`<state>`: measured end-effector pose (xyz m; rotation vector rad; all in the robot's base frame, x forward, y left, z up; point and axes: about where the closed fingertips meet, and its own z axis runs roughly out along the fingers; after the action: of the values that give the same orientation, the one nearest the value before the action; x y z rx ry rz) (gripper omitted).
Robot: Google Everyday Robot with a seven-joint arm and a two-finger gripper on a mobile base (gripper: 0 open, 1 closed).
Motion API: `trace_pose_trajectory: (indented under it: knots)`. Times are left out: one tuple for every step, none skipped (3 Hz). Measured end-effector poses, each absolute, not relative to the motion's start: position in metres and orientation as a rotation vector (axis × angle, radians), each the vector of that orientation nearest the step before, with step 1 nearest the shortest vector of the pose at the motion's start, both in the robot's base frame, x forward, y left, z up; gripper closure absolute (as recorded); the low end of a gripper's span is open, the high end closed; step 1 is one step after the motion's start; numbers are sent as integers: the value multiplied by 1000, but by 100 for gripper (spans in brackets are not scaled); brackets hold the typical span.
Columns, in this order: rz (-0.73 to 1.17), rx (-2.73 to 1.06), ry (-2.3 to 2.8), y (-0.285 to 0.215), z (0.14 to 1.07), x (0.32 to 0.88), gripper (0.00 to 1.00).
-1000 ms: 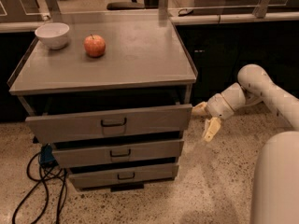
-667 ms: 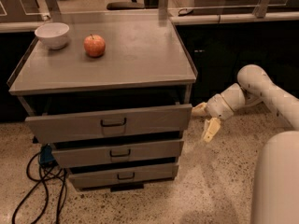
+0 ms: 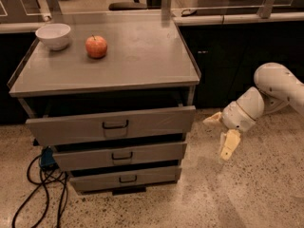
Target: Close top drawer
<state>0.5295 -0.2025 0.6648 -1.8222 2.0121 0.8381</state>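
Note:
The top drawer (image 3: 111,125) is a wide grey front with a small black bail handle (image 3: 115,124). It stands pulled out from the grey cabinet, with a dark gap above it. My gripper (image 3: 221,133) is low at the right, just beyond the drawer's right end and apart from it. It is open and empty, with one cream finger (image 3: 213,119) pointing toward the drawer and the other finger (image 3: 229,145) hanging down.
Two narrower drawer fronts (image 3: 121,156) sit below, also slightly out. On the cabinet top (image 3: 142,56) are a white bowl (image 3: 53,35) and a red apple (image 3: 96,46). Black cables (image 3: 40,184) lie on the speckled floor at the left. Dark counters stand behind.
My gripper has moved a little right and up, away from the drawer's right end. The drawer has not visibly moved.

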Motion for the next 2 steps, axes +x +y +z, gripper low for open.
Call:
trace_pose_trajectory:
  knots:
    - [868,-1866,2035,-198,660,502,0]
    - [890,-1898,1973,-194,651,527,0]
